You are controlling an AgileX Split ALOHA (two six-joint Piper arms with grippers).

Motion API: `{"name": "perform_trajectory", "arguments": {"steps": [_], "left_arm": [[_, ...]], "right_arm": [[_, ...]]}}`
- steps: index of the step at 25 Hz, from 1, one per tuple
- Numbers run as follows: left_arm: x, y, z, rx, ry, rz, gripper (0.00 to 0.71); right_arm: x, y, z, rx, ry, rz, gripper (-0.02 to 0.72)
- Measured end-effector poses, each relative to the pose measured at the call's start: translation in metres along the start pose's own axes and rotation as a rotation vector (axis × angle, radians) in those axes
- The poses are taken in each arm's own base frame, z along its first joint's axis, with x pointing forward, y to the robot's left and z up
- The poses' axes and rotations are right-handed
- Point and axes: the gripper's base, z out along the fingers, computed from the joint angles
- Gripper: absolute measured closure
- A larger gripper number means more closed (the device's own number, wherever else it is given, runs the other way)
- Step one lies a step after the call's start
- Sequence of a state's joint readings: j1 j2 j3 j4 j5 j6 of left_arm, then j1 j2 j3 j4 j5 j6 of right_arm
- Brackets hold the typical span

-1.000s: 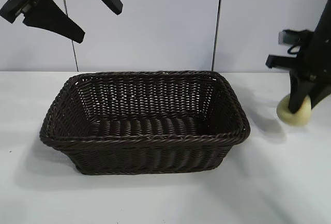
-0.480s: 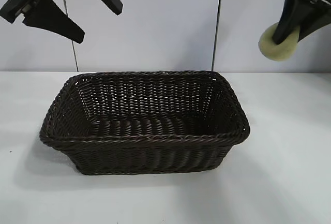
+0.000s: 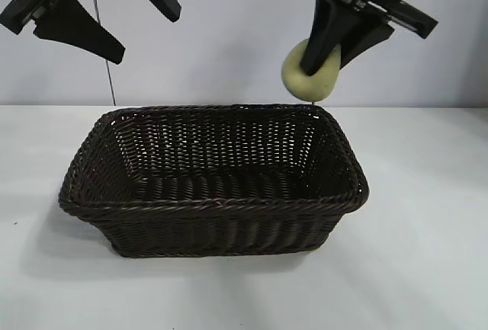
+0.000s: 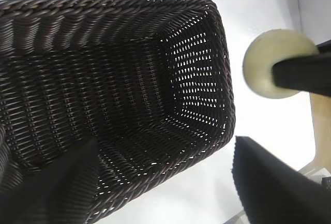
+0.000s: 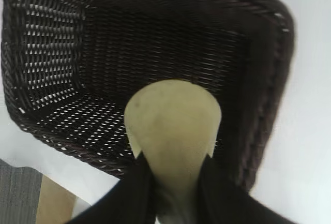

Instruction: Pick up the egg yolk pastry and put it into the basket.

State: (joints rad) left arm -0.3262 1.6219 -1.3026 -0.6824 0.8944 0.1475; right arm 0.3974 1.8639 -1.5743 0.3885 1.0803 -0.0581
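Observation:
The dark brown wicker basket point(image 3: 213, 181) stands in the middle of the white table, empty. My right gripper point(image 3: 316, 67) is shut on the pale yellow egg yolk pastry point(image 3: 311, 72) and holds it in the air above the basket's far right corner. In the right wrist view the pastry point(image 5: 173, 123) sits pinched between the two black fingers, with the basket point(image 5: 155, 43) below it. The left wrist view shows the basket point(image 4: 114, 105) and the held pastry point(image 4: 266, 63) beside its rim. My left gripper point(image 3: 114, 17) is open and parked high at the upper left.
The white table point(image 3: 427, 254) surrounds the basket on all sides. A pale wall with two vertical seams stands behind. A wooden table leg point(image 5: 54, 203) shows at the table's edge in the right wrist view.
My right gripper has lifted the pastry from near the table at the right and carried it up and left, to above the basket's far right corner. The left arm has not moved.

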Motion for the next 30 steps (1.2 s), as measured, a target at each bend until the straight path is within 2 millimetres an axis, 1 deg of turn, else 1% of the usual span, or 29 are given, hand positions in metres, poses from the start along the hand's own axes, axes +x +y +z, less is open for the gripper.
{"name": "perform_trajectory", "arguments": {"steps": [9,13,15,17,19,21,22,25,30], "left_arm": [[0.000,0.000,0.000,0.000,0.000,0.000,0.184],[0.000,0.000,0.000,0.000,0.000,0.000,0.184],[0.000,0.000,0.000,0.000,0.000,0.000,0.184],[0.000,0.000,0.000,0.000,0.000,0.000,0.184],[0.000,0.000,0.000,0.000,0.000,0.000,0.184],[0.000,0.000,0.000,0.000,0.000,0.000,0.184],[0.000,0.000,0.000,0.000,0.000,0.000,0.184],[0.000,0.000,0.000,0.000,0.000,0.000,0.184],[0.000,0.000,0.000,0.000,0.000,0.000,0.184]], "right_arm": [[-0.004,-0.015,0.042,0.024,0.064,0.047,0.564],[-0.004,-0.016,0.044,0.025,0.067,0.049,0.537],[-0.004,-0.016,0.044,0.025,0.066,0.050,0.500],[-0.004,-0.016,0.044,0.025,0.066,0.049,0.438],[-0.004,-0.016,0.044,0.024,0.066,0.049,0.356],[-0.005,-0.016,0.044,0.024,0.063,0.049,0.296],[-0.005,-0.015,0.043,0.023,0.059,0.050,0.278],[-0.005,-0.015,0.043,0.023,0.057,0.049,0.257],[-0.005,-0.015,0.043,0.020,0.056,0.052,0.251]]}}
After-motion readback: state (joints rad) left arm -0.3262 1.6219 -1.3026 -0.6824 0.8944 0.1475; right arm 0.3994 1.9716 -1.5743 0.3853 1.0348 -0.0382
